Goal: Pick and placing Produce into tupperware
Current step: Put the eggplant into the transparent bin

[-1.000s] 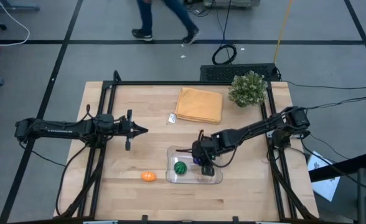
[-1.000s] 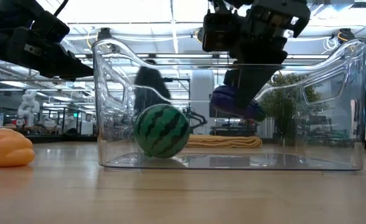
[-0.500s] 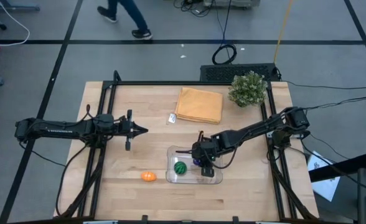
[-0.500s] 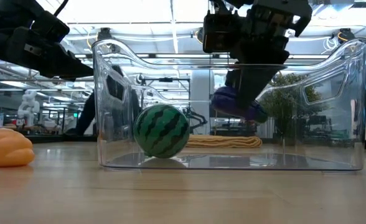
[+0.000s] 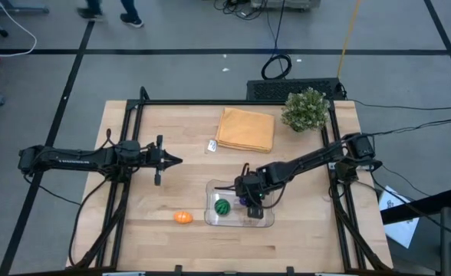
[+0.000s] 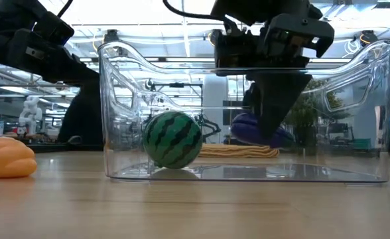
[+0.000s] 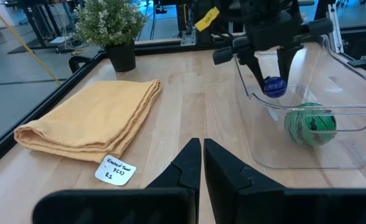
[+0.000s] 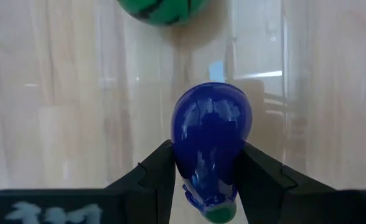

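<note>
The clear tupperware (image 5: pixel 211 218) stands near the table's front middle. The green striped ball (image 5: pixel 223 206) rests on its floor at the left end. My right gripper (image 5: pixel 250 203) reaches down into the tupperware, shut on the purple-blue eggplant (image 8: pixel 212 134). The low view shows the eggplant (image 6: pixel 248 127) hanging above the container floor, right of the ball (image 6: pixel 172 139). The orange piece (image 5: pixel 182 218) lies on the table left of the tupperware. My left gripper (image 5: pixel 178 161) waits shut over the table's left half. My right gripper pinches the eggplant between its two fingers (image 8: pixel 155 168), which sit on its two sides (image 8: pixel 182 163) toward the green stem end (image 8: pixel 217 214). The fingers slant steeply down from above. The eggplant's rounded end (image 8: pixel 212 102) points sideways toward the ball's side and stays clear of the container floor.
A folded orange-tan cloth (image 5: pixel 245 129) and a potted plant (image 5: pixel 304 110) sit at the table's far side, with a small white tag (image 5: pixel 212 145) beside the cloth. Black frame rails (image 5: pixel 130 138) run along both sides of the table. A person walks on the floor beyond the table.
My right gripper has sunk a little deeper into the tupperware with the eggplant, which now hangs lower and closer to the container floor. The ball and the orange piece have stayed put.
</note>
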`<action>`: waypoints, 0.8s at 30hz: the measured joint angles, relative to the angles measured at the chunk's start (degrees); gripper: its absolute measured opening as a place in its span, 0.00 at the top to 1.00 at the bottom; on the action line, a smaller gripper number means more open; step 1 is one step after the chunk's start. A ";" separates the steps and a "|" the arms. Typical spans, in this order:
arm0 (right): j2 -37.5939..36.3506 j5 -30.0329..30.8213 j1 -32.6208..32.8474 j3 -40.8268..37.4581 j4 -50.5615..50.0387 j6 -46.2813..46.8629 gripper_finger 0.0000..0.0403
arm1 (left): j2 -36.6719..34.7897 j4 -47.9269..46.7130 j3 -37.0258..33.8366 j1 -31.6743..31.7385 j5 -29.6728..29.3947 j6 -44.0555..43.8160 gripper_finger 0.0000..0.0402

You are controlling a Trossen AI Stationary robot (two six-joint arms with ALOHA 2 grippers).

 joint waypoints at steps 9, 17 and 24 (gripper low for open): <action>0.00 -2.85 -2.09 0.18 -1.51 1.61 0.68 | 0.01 0.00 0.00 0.00 0.00 0.04 0.94; 0.00 6.19 -0.18 3.55 -3.67 -3.71 0.68 | 0.01 -0.04 0.00 0.00 0.00 0.07 0.94; -0.02 8.94 1.73 3.91 -3.54 -1.30 0.68 | 0.02 -0.76 0.00 0.00 0.00 0.05 0.94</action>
